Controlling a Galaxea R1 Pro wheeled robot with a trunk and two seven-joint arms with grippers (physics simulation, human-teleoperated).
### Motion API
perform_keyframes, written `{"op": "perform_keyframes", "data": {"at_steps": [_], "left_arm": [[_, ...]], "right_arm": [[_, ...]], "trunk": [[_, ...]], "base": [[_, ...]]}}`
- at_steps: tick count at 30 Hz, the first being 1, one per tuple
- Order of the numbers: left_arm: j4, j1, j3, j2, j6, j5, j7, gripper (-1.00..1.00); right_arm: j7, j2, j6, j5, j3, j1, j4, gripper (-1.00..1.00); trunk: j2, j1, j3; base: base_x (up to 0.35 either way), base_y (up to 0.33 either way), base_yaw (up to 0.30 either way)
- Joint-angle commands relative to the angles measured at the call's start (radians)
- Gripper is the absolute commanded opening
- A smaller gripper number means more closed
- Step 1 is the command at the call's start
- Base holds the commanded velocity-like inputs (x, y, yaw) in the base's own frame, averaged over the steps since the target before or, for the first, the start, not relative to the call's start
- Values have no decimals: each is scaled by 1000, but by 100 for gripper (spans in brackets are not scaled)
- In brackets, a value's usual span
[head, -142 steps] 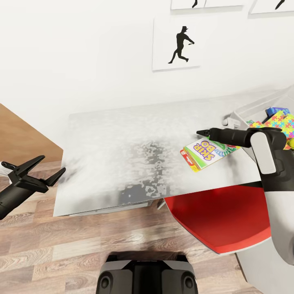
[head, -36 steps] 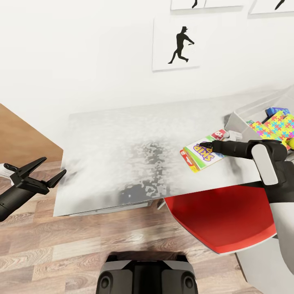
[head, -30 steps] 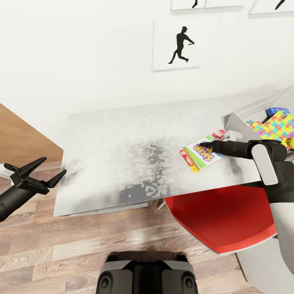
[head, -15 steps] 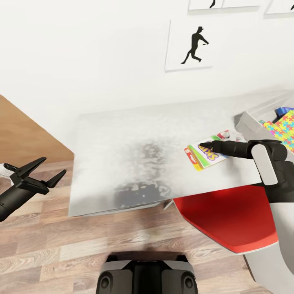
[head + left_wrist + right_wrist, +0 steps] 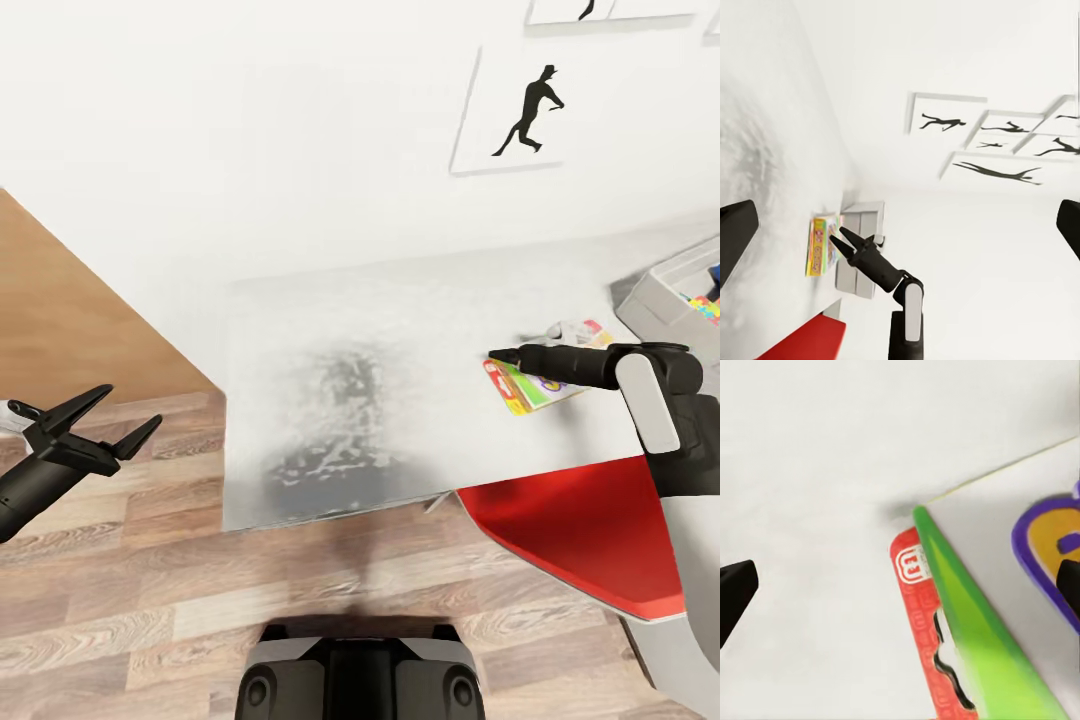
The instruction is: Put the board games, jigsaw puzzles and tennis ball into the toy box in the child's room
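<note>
Right claw [image 5: 497,356] sits low over the far-left corner of the board game [image 5: 535,383], and from my right wrist view its two fingertips stand spread at the frame edges with the box's red and green edge [image 5: 945,637] between them, nothing pinched. That game lies flat on the white bench [image 5: 380,380], just left of the grey toy box [image 5: 665,300], where I can make out a sliver of a jigsaw puzzle [image 5: 705,305]. My left claw [image 5: 95,420] hangs spread wide above the wood floor [image 5: 150,600], well apart from the bench. I see a red chair seat [image 5: 570,530] under the bench's near edge.
</note>
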Motion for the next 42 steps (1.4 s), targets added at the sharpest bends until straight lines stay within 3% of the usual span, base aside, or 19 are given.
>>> {"op": "perform_keyframes", "data": {"at_steps": [1,32,42], "left_arm": [[1,-1,0,0,3,-9,-9,100],[0,-1,-1,0,3,-9,-9,100],[-1,-1,-5,0,3,-9,-8,100]], "right_arm": [[10,0,4,-7,1,0,46,100],[11,-3,4,-5,-6,-7,40,100],[11,-72,4,-16,-63,-67,33,100]], "trunk": [[-1,1,-1],[-1,1,-1],[-1,1,-1]], "base": [[0,174,0],[-43,99,0],[-17,27,0]]}}
